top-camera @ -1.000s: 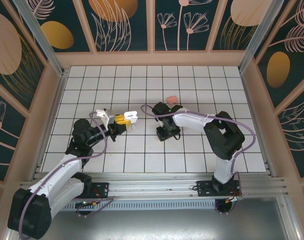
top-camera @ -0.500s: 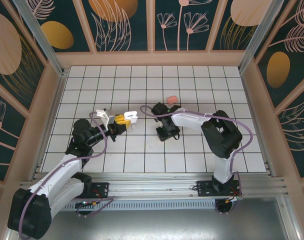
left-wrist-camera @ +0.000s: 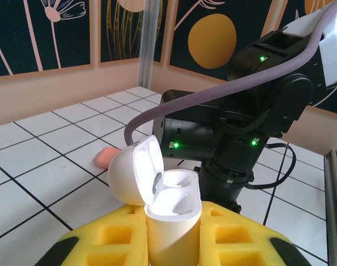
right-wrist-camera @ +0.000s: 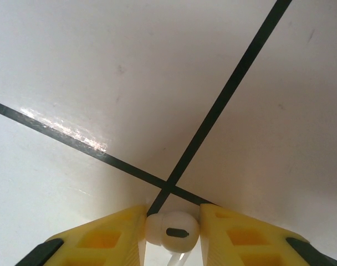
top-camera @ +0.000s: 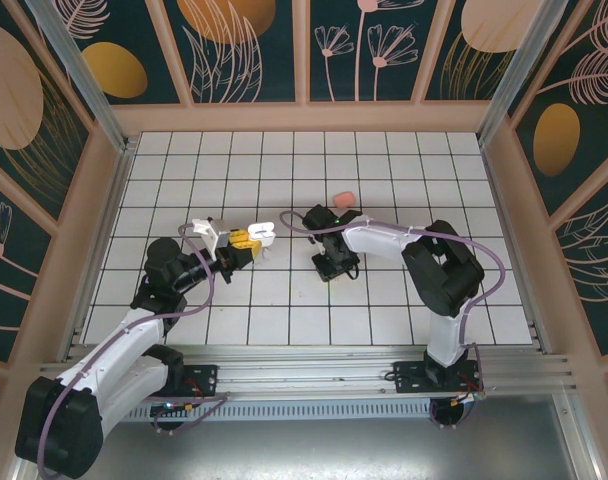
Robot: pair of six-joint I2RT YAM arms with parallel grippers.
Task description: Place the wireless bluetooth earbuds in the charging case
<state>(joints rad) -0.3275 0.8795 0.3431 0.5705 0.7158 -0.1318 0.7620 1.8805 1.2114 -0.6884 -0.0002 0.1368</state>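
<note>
The left gripper [left-wrist-camera: 174,223] has its yellow, waffle-pocketed plastic fingers [left-wrist-camera: 110,244] clamped on a smooth, cream-white charging case [left-wrist-camera: 169,191]. The case stands upright with its rounded lid [left-wrist-camera: 129,172] hinged open to the left, and its two moulded wells are bare. In the top view it is held above the tiled table [top-camera: 384,160], left of centre. The right gripper [right-wrist-camera: 173,219] points straight down just right of centre. Its yellow pads [right-wrist-camera: 124,233] press on both sides of a glossy white earbud [right-wrist-camera: 173,228] with a dark oval slot, which sits just short of a crossing of black grout lines. A matte salmon-pink piece [top-camera: 344,197], rounded, lies farther back on the glossy white tiles.
</note>
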